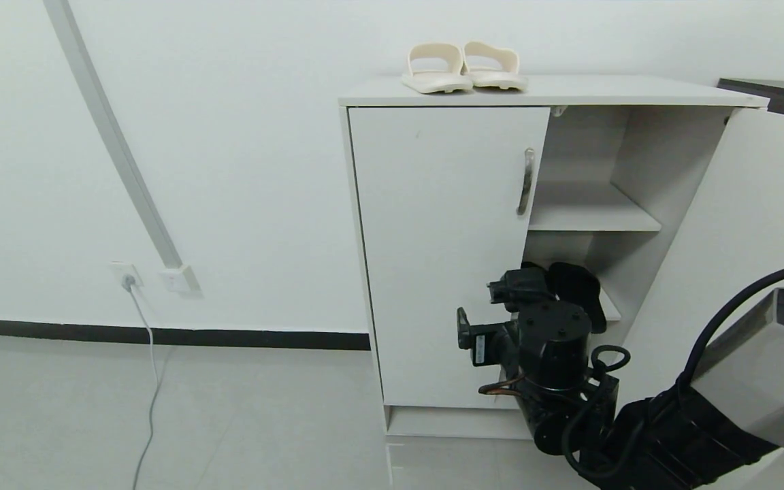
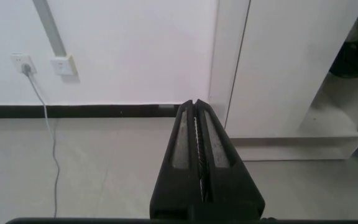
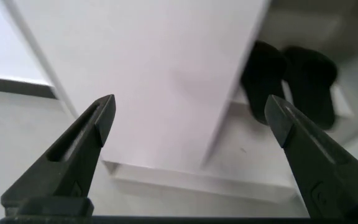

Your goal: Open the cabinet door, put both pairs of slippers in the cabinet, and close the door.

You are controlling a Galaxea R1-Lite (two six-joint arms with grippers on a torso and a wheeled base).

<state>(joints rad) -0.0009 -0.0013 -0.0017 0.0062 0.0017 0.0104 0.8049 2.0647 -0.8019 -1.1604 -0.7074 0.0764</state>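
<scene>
A pair of cream slippers (image 1: 463, 67) rests on top of the white cabinet (image 1: 637, 90). The cabinet's left door (image 1: 439, 258) is closed and its right door (image 1: 739, 238) is swung wide open. A pair of black slippers (image 1: 577, 286) (image 3: 291, 81) lies on the lower shelf inside, partly hidden behind my right arm's wrist (image 1: 552, 340). My right gripper (image 3: 190, 104) is open and holds nothing, low in front of the closed door's edge, a little short of the black slippers. My left gripper (image 2: 195, 106) is shut and empty, hanging over the floor to the left of the cabinet.
The upper shelf (image 1: 589, 214) inside the cabinet is bare. A metal handle (image 1: 525, 182) sits on the closed door. A wall socket (image 1: 126, 275) with a cable (image 1: 150, 381) trailing over the floor lies far left. Open tiled floor (image 1: 263, 422) spreads before the cabinet.
</scene>
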